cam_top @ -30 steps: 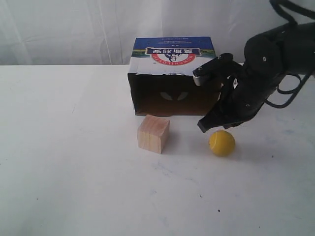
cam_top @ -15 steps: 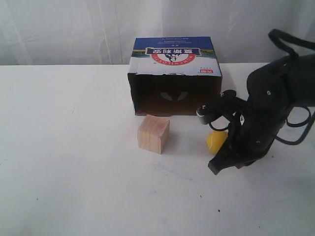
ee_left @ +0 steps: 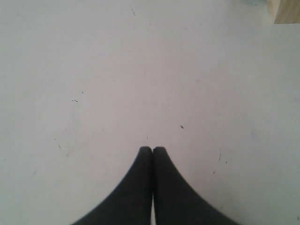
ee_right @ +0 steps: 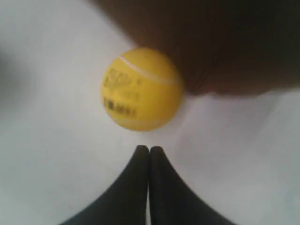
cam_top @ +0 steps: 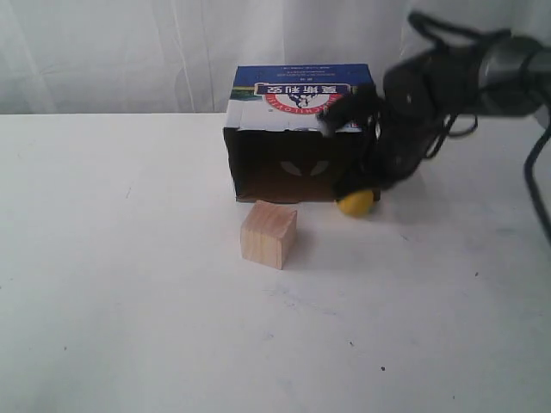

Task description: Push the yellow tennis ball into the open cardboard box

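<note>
The white counter [cam_top: 129, 327] is matte and marked with a few small dark specks and faint scuffs. The left gripper [ee_left: 152, 149] hangs over a plain stretch of it, jaws pressed together with nothing between them. Further in, a pale wooden cube [cam_top: 269, 234] stands alone, a little in front of the box and to the left of the ball.

The yellow tennis ball [cam_top: 355, 202] rests on the counter at the right end of the box's open mouth, against its dark shadow. Whether it has crossed the edge cannot be told. It is smooth and bright yellow, with a thin white curved seam and some blurred darker print.

The right gripper [ee_right: 149, 148] points at the ball, jaws closed and empty, tips just beside it with a sliver of counter between. The right arm [cam_top: 430, 95] is motion-blurred.

The open cardboard box [cam_top: 301, 95] has a blue-and-white top and a brown interior. A white curtain [cam_top: 103, 52] hangs behind it.
</note>
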